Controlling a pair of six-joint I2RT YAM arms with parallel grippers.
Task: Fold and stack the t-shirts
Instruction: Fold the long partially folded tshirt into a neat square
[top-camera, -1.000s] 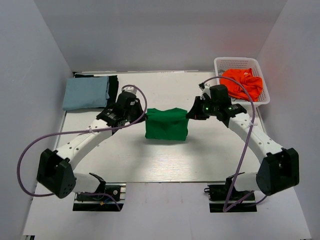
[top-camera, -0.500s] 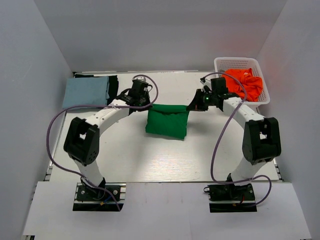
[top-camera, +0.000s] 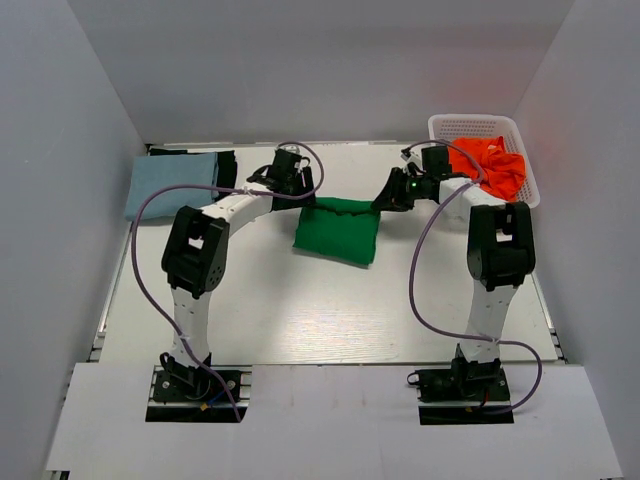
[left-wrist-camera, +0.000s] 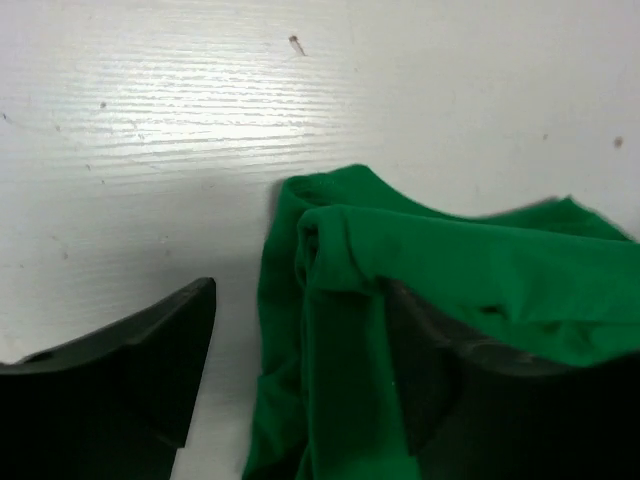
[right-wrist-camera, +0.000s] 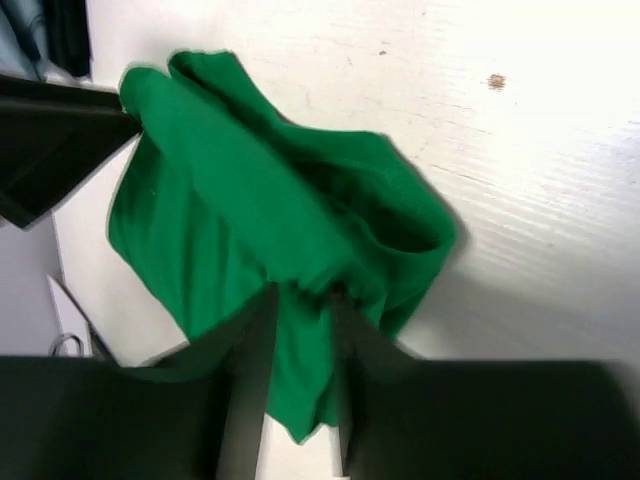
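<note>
The green t-shirt (top-camera: 337, 230) lies folded and rumpled mid-table, its far edge bunched. My left gripper (top-camera: 305, 195) is at its far left corner with jaws wide open; in the left wrist view the green t-shirt (left-wrist-camera: 470, 280) lies between the fingers of the left gripper (left-wrist-camera: 303, 290) and behind the right one. My right gripper (top-camera: 385, 205) is at the far right corner. In the right wrist view the right gripper (right-wrist-camera: 303, 295) has its fingers parted, with a strip of green t-shirt (right-wrist-camera: 250, 190) still between them.
A pale blue t-shirt (top-camera: 172, 185) lies folded on a black one (top-camera: 228, 170) at the back left. The orange t-shirt (top-camera: 487, 165) sits crumpled in the white mesh basket (top-camera: 480, 122) at the back right. Grey walls close in the table.
Both arms have reached toward the back, carrying the green shirt's edge with them. Both grippers, shut on the cloth before, have opened, and the shirt now rests on the table.
</note>
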